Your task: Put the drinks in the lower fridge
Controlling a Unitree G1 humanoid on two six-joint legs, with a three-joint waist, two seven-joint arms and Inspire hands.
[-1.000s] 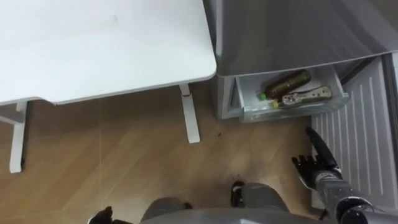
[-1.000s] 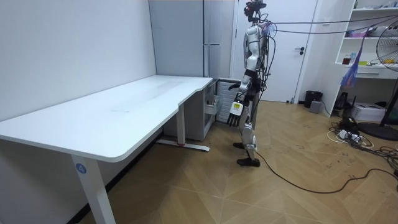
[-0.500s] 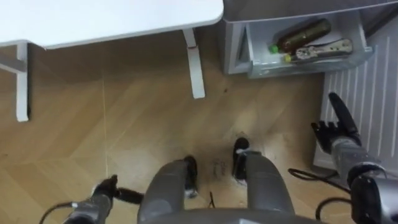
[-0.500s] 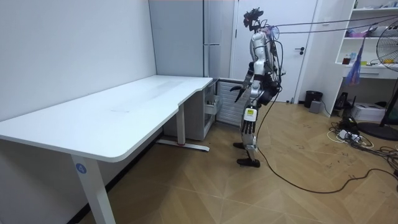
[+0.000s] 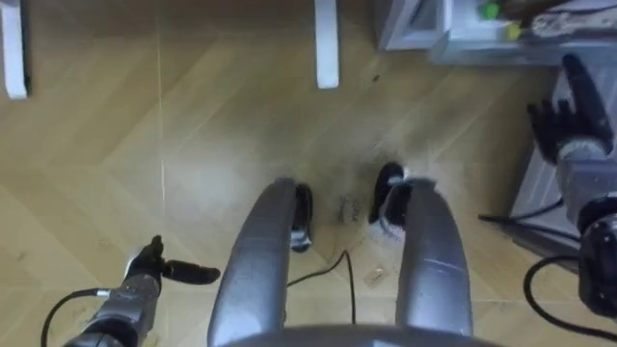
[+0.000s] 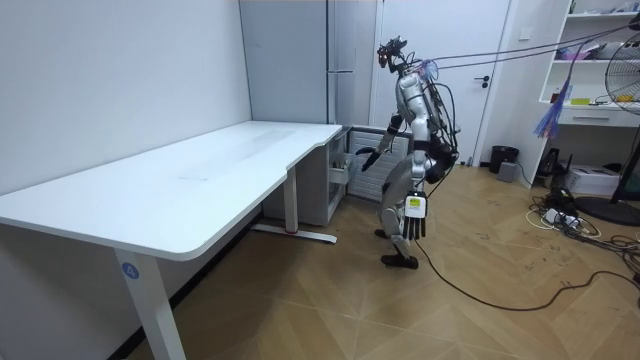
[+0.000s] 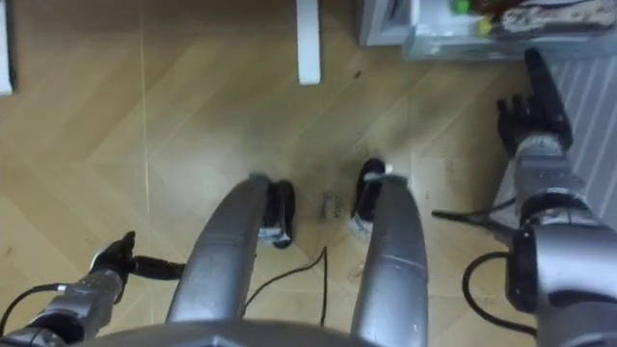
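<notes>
Fridge drawer (image 5: 482, 50) holds bottles (image 5: 559, 24); right hand (image 5: 569, 125) and left hand (image 5: 152, 272) empty, fingers straight

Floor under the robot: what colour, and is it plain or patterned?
Light brown wood floor, its planks laid at angles in a zigzag pattern. It shows best in the left eye view.

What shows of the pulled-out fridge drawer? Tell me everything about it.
The drawer is a pale, slightly see-through plastic bin, pulled out at the foot of the fridge above the wooden floor. The eye views' top edge cuts it off, leaving its front wall and left corner. Inside, bottles lie on their sides, one patterned, with a green cap and a yellow cap showing. The right hand, fingers straight, hangs before it without touching.
</notes>
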